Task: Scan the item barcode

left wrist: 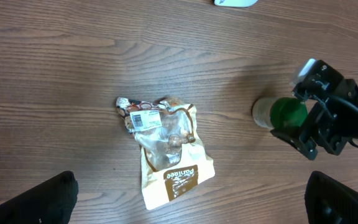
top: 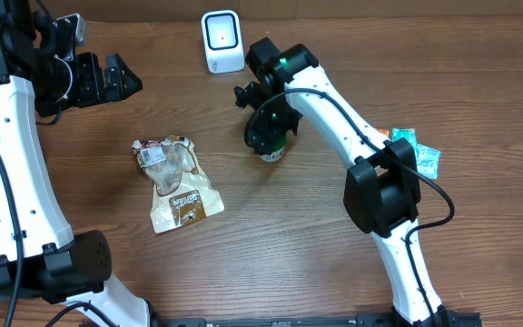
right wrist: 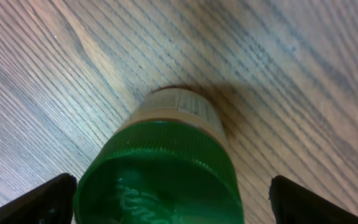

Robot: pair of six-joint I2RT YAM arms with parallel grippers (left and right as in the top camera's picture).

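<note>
While the right arm bent down mid-frame, the right gripper stood wide astride the bottle, unclasped; the left gripper gaped empty upper left.

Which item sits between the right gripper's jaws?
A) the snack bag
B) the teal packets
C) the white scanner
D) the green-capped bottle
D: the right wrist view shows the bottle standing upright, its green cap between the open jaws of the right gripper, while the bag lies well apart from it.
</note>
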